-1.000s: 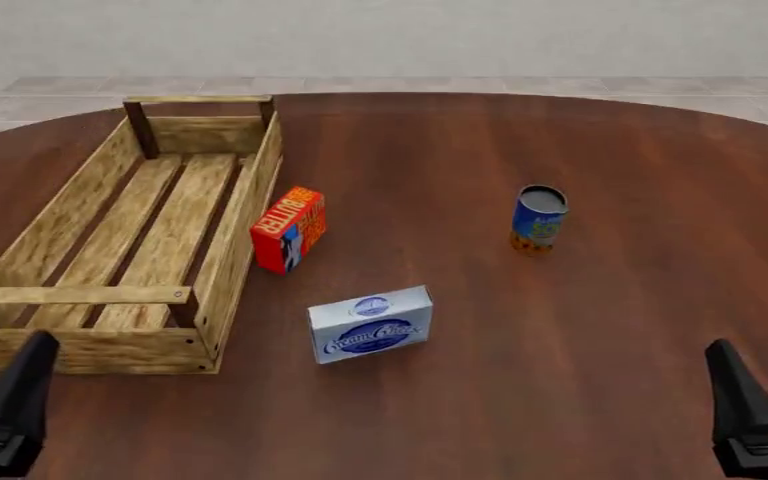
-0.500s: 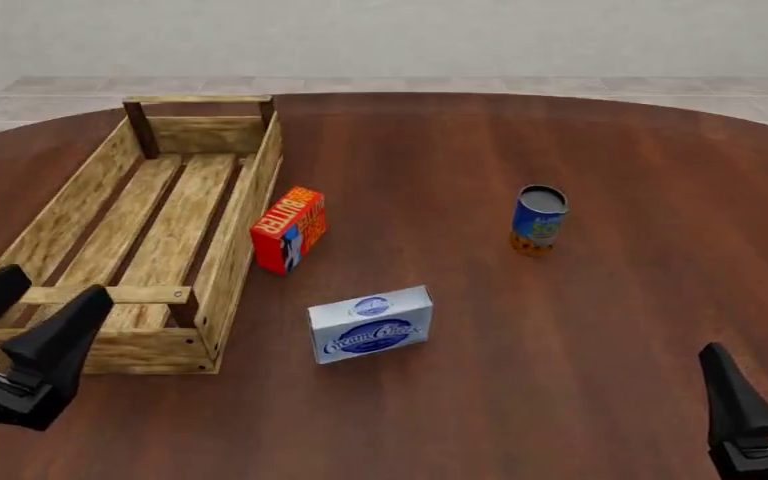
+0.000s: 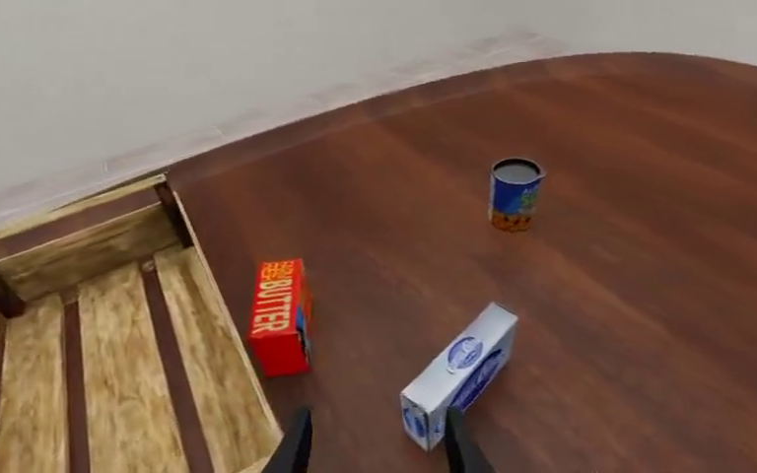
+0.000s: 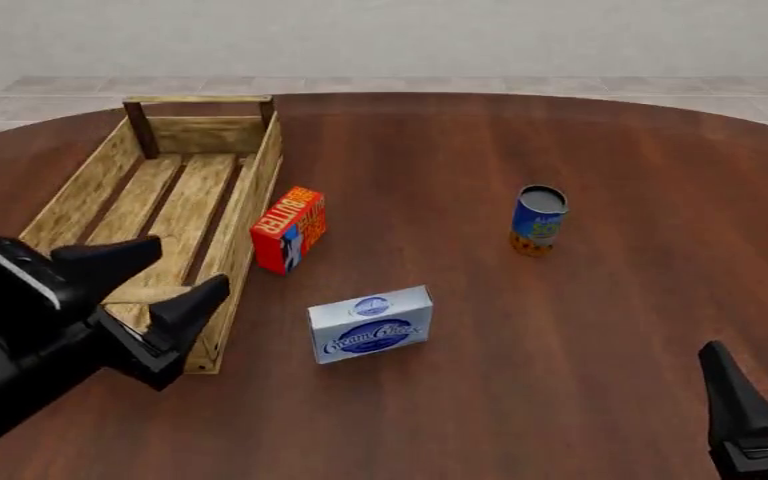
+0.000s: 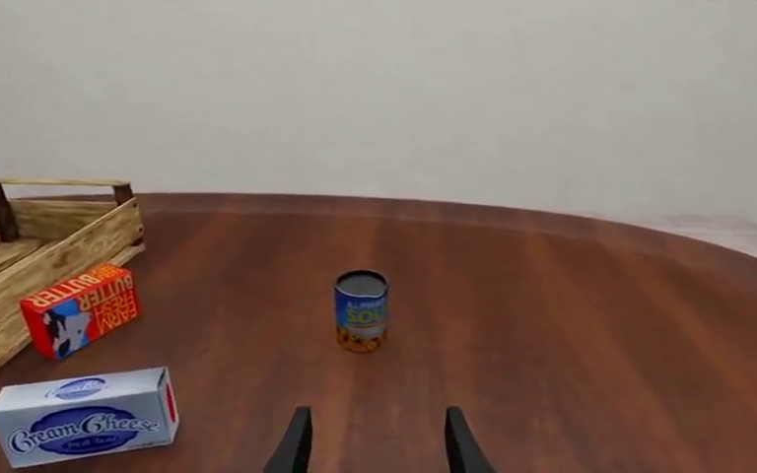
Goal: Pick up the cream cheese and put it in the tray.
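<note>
Nearest in the front view: right arm's black fingers low at the right edge, over bare dark-brown wooden bench, touching nothing; right wrist view shows the 2 tips set apart w/ a clear gap, so spread, nothing between them. Left arm's black fingers sit higher, over the near right corner of the large light-wood slatted tray, partly hiding that corner; both prongs splayed wide, empty, pointing toward the boxes. Left wrist view: tips apart, tray's near-corner rim just by them. Next out, small flat pale blue-white cream cheese box w/ dark blue oval logo lies on the bench, near centre, just right of the tray's near end, not in it; apart from both arms. Nothing between it & left fingers. Beyond it, red-orange butter box stands on edge close beside the tray's right wall; can't tell if touching. Further right, well apart, a blue-&-yellow upright can. Far end of the tray has a handle bar on dark posts.
</note>
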Tool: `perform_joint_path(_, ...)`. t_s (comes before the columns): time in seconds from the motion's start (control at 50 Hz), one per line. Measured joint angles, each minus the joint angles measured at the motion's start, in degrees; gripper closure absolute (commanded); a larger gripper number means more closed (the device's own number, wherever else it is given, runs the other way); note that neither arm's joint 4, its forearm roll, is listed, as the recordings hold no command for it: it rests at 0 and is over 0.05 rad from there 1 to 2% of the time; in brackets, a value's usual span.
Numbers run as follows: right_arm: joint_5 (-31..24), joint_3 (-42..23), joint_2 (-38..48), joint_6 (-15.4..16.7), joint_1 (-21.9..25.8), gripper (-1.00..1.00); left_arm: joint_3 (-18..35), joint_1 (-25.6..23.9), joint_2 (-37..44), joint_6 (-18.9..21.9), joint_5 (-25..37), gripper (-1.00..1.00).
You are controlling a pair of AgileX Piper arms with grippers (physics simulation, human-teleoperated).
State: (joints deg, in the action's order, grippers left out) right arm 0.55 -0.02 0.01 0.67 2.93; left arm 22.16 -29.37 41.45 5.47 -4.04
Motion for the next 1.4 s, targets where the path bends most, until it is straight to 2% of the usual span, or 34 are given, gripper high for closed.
perform_joint_path(0.24, 0.12, 0.00, 0.00, -0.01, 0.53, -1.00, 4.12, -5.56, 7.82, 1.08, -0.95, -1.00)
perform_joint_path(0.48, -0.14, 0.01, -0.01, 0.11, 0.87, -1.00, 10.10, -8.94, 18.44, 2.04, -0.20, -1.00)
perform_joint_path(0.8, -0.70, 0.01, -0.01, -1.09, 0.65, -1.00, 17.52, -10.91, 29.91, 3.18, 5.11, -1.00)
perform_joint_path(1.14, -1.04, 0.02, -0.01, -2.74, 0.42, -1.00, 20.97, -12.92, 35.94, 3.97, 9.43, -1.00)
perform_joint_path(1.4, -1.01, 0.01, -0.01, -3.41, 0.41, -1.00, 22.96, -11.14, 39.28, 7.01, 11.18, -1.00)
